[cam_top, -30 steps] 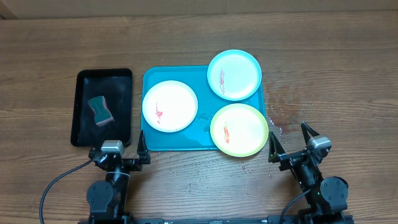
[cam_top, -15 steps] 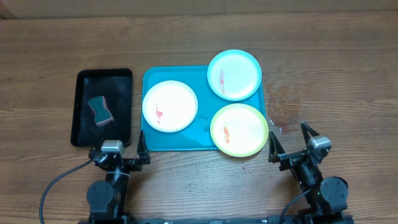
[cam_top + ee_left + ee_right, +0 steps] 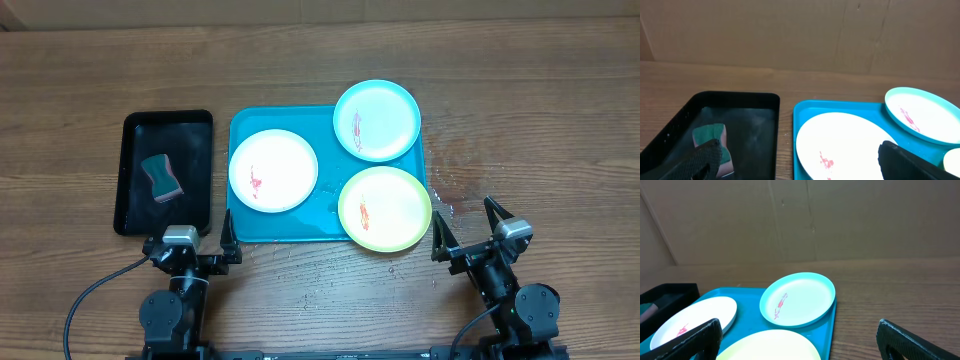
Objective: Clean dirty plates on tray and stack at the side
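On tray [image 3: 285, 226], 3 plates [image 3: 273, 170], sponge [image 3: 161, 177] in blk tray [image 3: 192, 150]

Sponge [image 3: 708, 134] partly behind left pincer finger [image 3: 700, 162]; yellow-green plate [image 3: 770, 345] cut off below.

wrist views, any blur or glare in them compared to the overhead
Overhead: even soft light, sharp throughout, a faint sheen on the damp patch beside the tray. Left wrist: white plate crisp, mild glare inside the black tray, own fingers dark and soft. Right wrist: blue plate sharp, its fingers near-silhouettes.
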Robot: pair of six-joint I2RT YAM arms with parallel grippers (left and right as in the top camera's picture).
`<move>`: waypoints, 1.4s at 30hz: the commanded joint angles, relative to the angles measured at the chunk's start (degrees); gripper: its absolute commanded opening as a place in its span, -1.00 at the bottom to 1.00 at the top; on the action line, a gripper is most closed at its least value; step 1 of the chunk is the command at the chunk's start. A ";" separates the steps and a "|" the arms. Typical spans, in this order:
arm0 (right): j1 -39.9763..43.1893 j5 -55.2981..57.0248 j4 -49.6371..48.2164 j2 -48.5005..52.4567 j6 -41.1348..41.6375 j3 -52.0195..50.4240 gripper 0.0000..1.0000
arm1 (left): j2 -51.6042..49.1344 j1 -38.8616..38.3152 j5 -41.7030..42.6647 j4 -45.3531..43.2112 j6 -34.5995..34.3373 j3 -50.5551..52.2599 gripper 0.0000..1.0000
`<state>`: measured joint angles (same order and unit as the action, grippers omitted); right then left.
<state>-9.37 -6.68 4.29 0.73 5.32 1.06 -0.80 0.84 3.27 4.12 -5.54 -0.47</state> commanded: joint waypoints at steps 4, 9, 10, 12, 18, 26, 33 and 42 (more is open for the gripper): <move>0.22 -0.46 -0.20 -0.50 -0.46 -0.61 1.00 | 0.44 -0.13 0.79 0.07 0.85 0.17 1.00; 0.20 -0.52 -0.50 -0.50 -0.46 -0.61 1.00 | 0.44 -0.13 0.74 0.07 0.87 0.17 1.00; 0.22 -0.46 -0.81 -0.50 -0.48 -0.61 1.00 | 0.44 -0.11 0.44 0.09 0.87 0.17 0.99; 0.22 -0.57 -1.25 -0.50 -0.44 -0.59 1.00 | 0.44 -0.11 0.39 0.04 0.85 0.17 1.00; 0.17 -4.94 -2.91 -0.50 -0.46 0.52 1.00 | 0.44 -0.13 4.42 -2.05 -2.23 0.07 1.00; 0.17 -5.01 -0.57 3.45 -0.50 8.96 1.00 | -0.94 -0.11 6.84 4.15 -2.19 -9.29 1.00; 0.15 -5.01 5.79 14.99 -0.90 23.85 1.00 | -13.64 -0.13 6.75 12.13 0.76 -25.20 1.00; 0.11 -5.11 19.63 31.80 -0.87 44.30 1.00 | -38.49 -0.13 6.86 28.41 3.04 -51.23 1.00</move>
<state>-9.37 -11.40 21.58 28.29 5.13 39.42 -32.82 0.84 9.34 29.50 -4.82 -43.55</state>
